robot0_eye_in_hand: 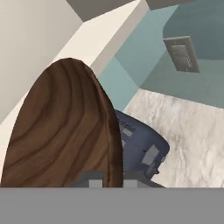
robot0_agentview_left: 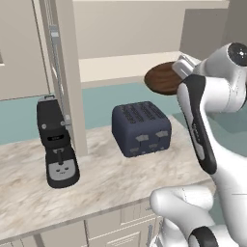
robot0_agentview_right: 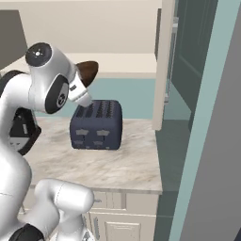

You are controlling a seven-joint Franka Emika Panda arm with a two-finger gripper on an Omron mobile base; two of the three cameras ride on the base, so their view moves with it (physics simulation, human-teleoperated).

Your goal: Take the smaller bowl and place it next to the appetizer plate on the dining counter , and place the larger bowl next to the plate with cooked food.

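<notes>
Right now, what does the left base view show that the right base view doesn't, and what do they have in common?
Left base view: a black coffee machine stands whole on the marble worktop, left of the toaster, and the smaller bowl shows its broad brown face. Right base view: a dark teal door and wall on the right, and the worktop's right end. Both: the dark blue toaster, the white arm, and the wooden bowl held up above the toaster with the pincer shut on its rim.
</notes>
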